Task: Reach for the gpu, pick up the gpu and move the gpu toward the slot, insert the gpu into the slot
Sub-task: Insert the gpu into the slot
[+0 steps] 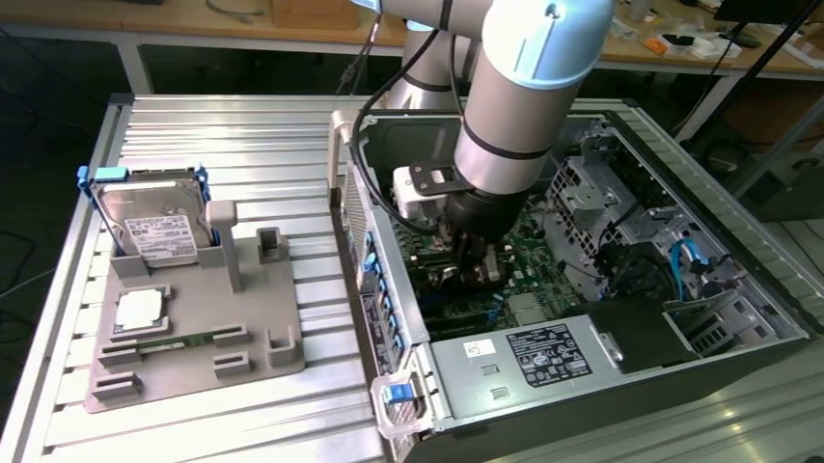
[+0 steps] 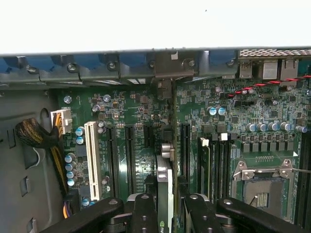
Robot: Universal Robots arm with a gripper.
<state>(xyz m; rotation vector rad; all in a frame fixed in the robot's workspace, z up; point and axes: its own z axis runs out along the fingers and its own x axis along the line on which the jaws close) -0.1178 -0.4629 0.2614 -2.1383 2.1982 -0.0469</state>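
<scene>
surface: ribbed metal table (image 1: 232, 135) | room: wooden workbench (image 1: 193, 19) behind

- Arm (image 1: 515, 106): silver-grey tubes, pale blue joint caps, black bands.
- Black cable (image 1: 386, 87) running alongside it.
- Gripper (image 2: 167, 211): black fingers (image 2: 143, 213) with round screws.

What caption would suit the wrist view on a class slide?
Gripper holding the gpu edge-on over the motherboard inside the open computer case.
</scene>
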